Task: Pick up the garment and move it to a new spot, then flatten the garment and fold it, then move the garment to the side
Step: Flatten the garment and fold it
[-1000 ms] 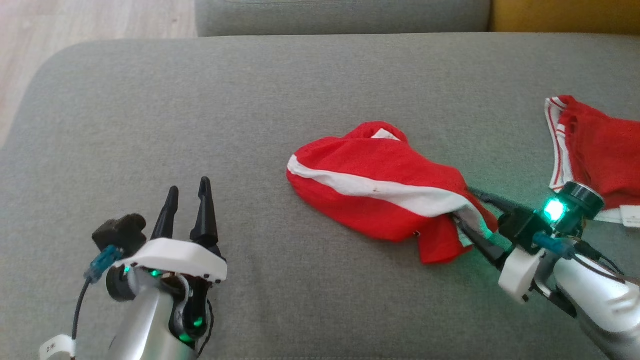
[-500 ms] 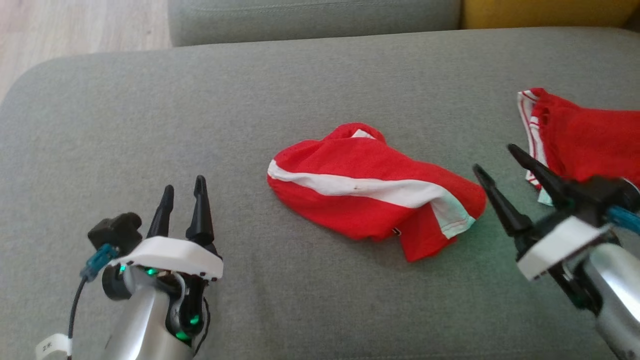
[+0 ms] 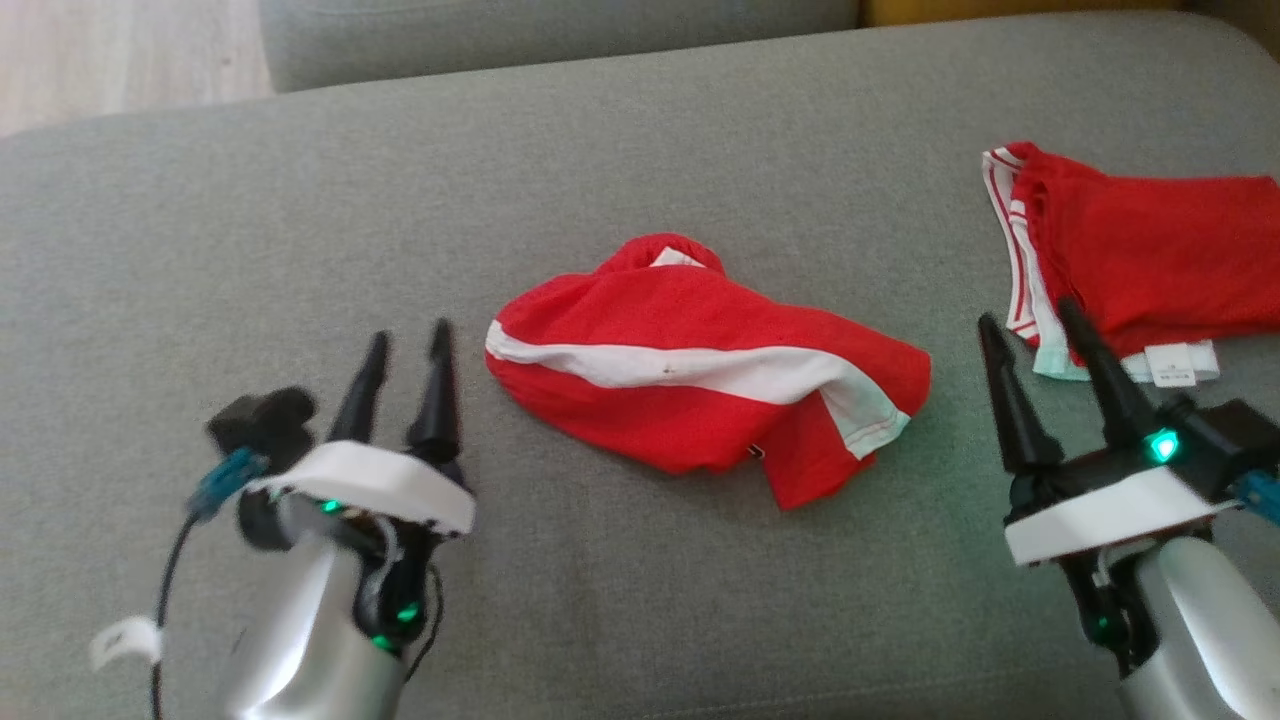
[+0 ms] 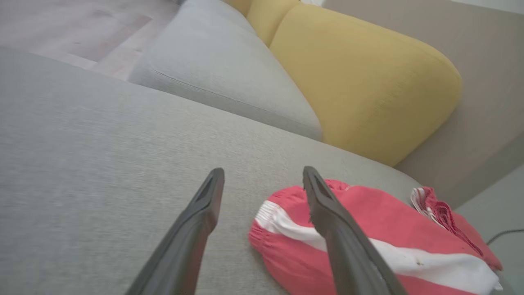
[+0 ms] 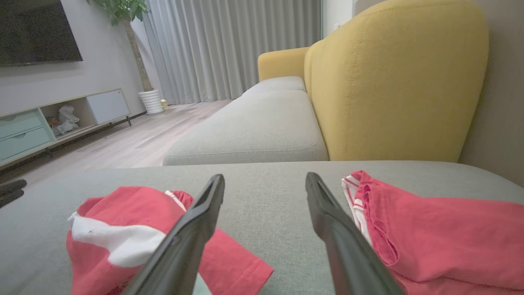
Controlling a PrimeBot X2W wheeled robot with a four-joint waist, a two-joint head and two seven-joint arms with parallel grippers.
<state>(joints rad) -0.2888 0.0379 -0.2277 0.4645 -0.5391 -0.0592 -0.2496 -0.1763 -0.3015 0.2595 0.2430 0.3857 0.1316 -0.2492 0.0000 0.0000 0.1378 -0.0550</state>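
Note:
The garment point(image 3: 690, 380) is red with a broad white stripe and lies crumpled in the middle of the grey cushion point(image 3: 600, 150); nothing holds it. It also shows as the garment point(image 4: 389, 221) in the left wrist view and the garment point(image 5: 123, 205) in the right wrist view. My left gripper point(image 3: 409, 335) is open just left of its left end, fingers empty; in its own view the left gripper point(image 4: 263, 171) has its right finger over the cloth's edge. My right gripper point(image 3: 1028, 314) stands open and empty a short way right of it, seen again as the right gripper point(image 5: 265, 177).
A second red garment point(image 3: 1140, 250) with a white striped band lies flat at the cushion's right, close to my right fingers, shown too as the second garment point(image 5: 442, 229). A yellow backrest point(image 5: 389, 82) and another grey seat point(image 5: 254, 131) stand beyond. Wood floor point(image 3: 100, 50) is at far left.
My right gripper opened, let go of the garment's right end and drew back to the right. The left gripper came closer to the garment's left end. The head camera has shifted.

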